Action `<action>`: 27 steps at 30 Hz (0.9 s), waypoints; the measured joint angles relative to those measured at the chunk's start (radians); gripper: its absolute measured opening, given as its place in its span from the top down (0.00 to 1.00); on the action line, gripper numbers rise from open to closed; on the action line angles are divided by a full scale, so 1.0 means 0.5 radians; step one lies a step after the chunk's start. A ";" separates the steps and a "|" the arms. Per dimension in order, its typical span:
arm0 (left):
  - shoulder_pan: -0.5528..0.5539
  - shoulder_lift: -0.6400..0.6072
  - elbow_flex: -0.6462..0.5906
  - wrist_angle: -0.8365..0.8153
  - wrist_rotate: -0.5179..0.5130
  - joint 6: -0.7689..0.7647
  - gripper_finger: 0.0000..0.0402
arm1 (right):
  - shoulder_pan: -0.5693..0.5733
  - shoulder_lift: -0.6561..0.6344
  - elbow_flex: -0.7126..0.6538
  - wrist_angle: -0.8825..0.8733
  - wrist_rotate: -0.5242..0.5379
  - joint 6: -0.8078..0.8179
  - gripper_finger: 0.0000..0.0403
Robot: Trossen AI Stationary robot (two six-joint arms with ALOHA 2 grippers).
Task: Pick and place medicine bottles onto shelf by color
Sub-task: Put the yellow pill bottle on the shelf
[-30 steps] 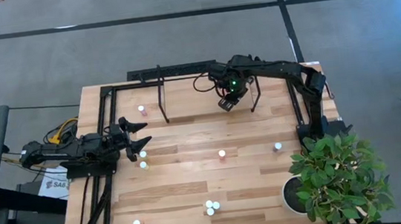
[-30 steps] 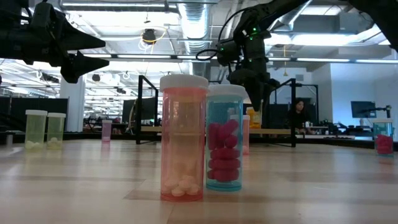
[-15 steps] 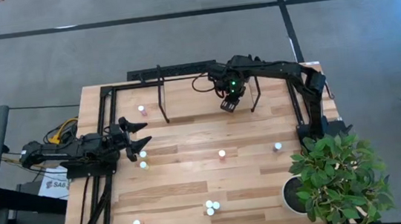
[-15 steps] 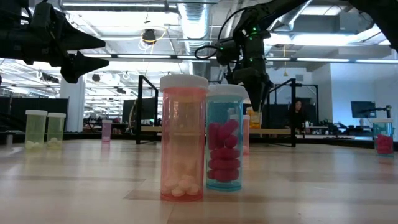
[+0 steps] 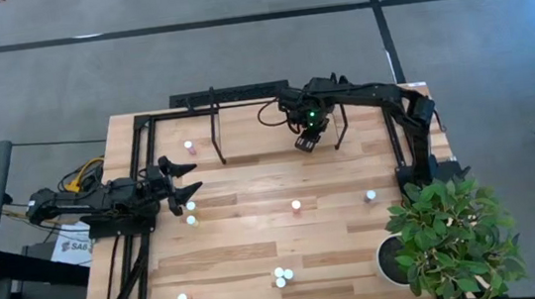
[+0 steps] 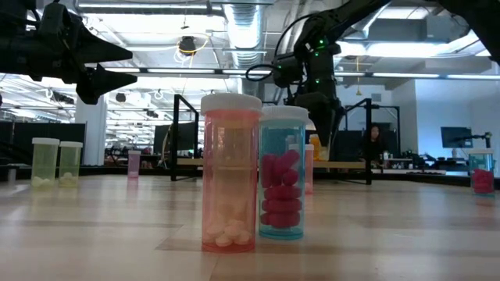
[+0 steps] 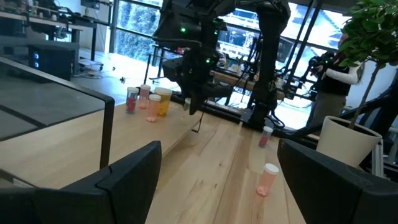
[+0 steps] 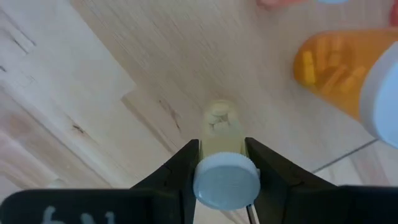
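Observation:
My right gripper (image 5: 307,143) points down over the shelf (image 5: 246,137) at the table's far side, shut on a yellowish medicine bottle (image 8: 219,127) with a white cap (image 8: 226,180). An orange bottle (image 8: 339,65) stands on the shelf board close beside it. Other white-capped bottles stand on their bases across the tabletop, for instance one mid-table (image 5: 296,205), three together near the front edge (image 5: 280,276), a pink one (image 6: 230,172) and a blue one (image 6: 281,172). My left gripper (image 5: 189,183) waits open at the table's left, pointing level. My right gripper pinches the yellowish bottle's upper body just below the cap (image 8: 219,148) between its two fingers (image 8: 186,163). The fingers come from above, pointing down. The bottle is upright below them; I cannot tell whether its base touches the shelf board.
The shelf's black tubing and two upright hoops (image 5: 215,125) (image 5: 339,122) stand near my right gripper. A potted plant (image 5: 451,240) fills the near right corner. Two bottles (image 5: 190,212) stand just in front of my left gripper. A person (image 7: 339,74) is beyond the table.
My right gripper has rolled a little about its downward axis, with the yellowish bottle still in its fingers, and has stayed over the same spot of the shelf.

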 joint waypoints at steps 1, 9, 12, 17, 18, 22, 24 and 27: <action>0.000 0.000 0.000 0.000 0.000 0.000 0.22 | -0.002 0.000 0.000 0.000 0.014 0.000 0.66; 0.000 0.000 0.000 0.000 0.000 0.000 0.22 | -0.032 0.000 0.000 0.090 0.024 0.006 0.64; 0.000 0.000 0.000 0.000 0.000 0.000 0.22 | -0.042 0.000 0.000 0.088 0.025 0.006 0.63; 0.000 -0.001 0.000 0.000 0.000 -0.001 0.22 | -0.042 0.000 0.000 0.083 0.026 0.005 0.62; 0.000 0.000 0.000 0.000 0.000 0.000 0.22 | -0.042 0.000 0.000 0.083 0.026 0.005 0.62; 0.000 0.000 0.000 0.000 0.000 0.000 0.22 | -0.041 0.001 0.000 0.092 0.026 0.005 0.62; 0.000 -0.001 0.000 0.000 0.000 0.000 0.22 | -0.041 0.001 0.000 0.100 0.026 0.005 0.62; 0.000 0.000 0.000 0.000 0.000 -0.001 0.22 | -0.041 0.001 0.000 0.104 0.026 0.005 0.62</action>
